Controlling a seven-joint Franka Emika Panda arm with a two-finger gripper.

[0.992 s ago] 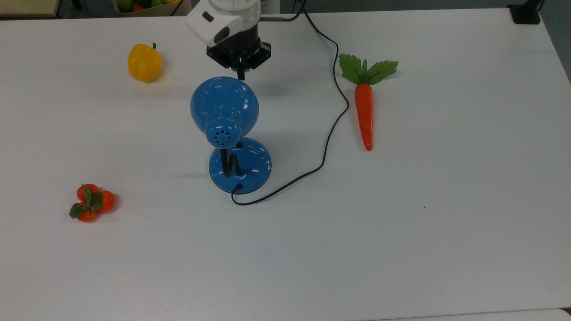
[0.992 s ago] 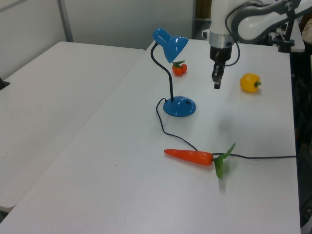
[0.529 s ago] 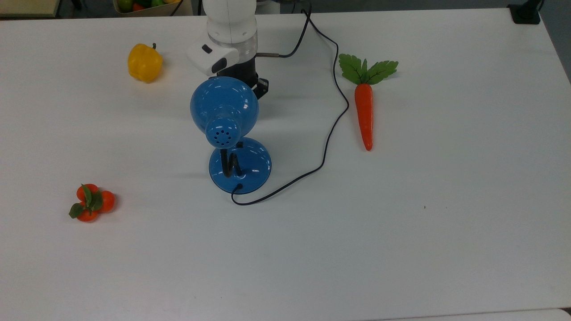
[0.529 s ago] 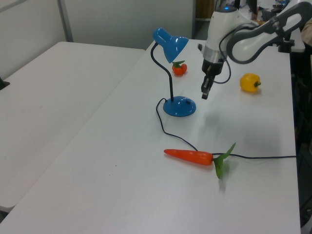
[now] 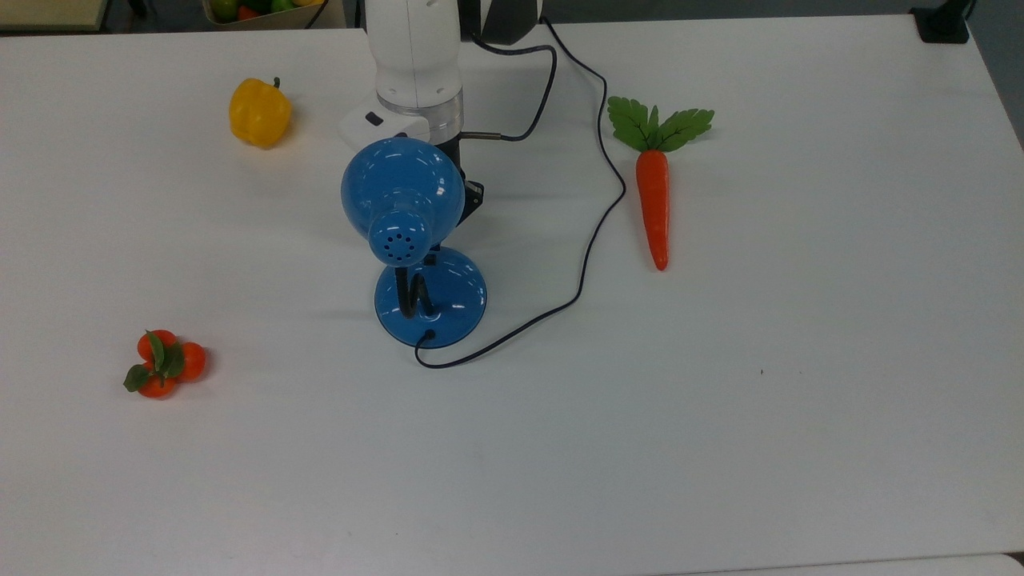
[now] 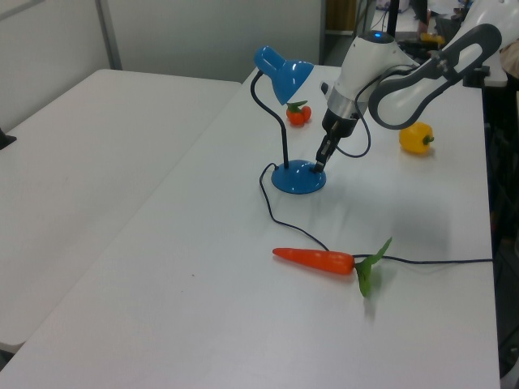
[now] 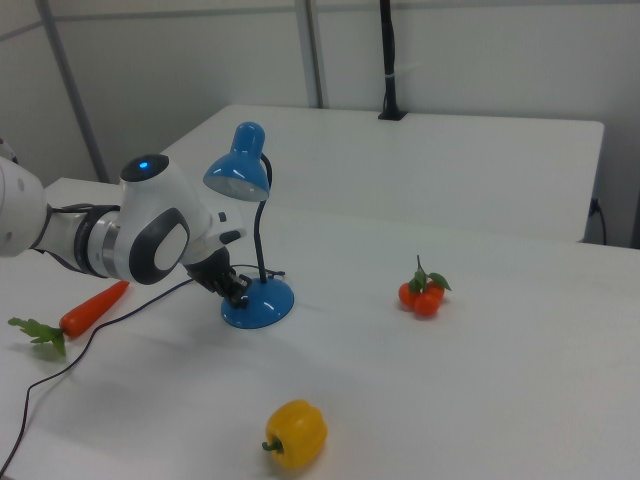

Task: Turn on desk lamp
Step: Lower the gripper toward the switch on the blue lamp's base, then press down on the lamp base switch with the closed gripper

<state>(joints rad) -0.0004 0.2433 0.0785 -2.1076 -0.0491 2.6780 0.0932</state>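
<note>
Far on the top view's left, a cluster of small red tomatoes (image 5: 163, 364). Mid-table (image 5: 800, 400), the glossy blue desk lamp (image 5: 412, 240): upright, black neck vertical, dome tipped toward the arm. Black two-finger gripper (image 6: 319, 166), tips seemingly together, angled onto the base's rim, likely seeking the switch. Farther right, a plastic orange carrot (image 5: 654, 200).

A white desk (image 5: 800, 440) carries everything. The desk lamp (image 5: 430, 296) stands near its middle, with its cord (image 5: 588, 240) going to the far edge. A carrot (image 5: 654, 200), a yellow pepper (image 5: 258, 112) and small tomatoes (image 5: 164, 364) lie around it.
</note>
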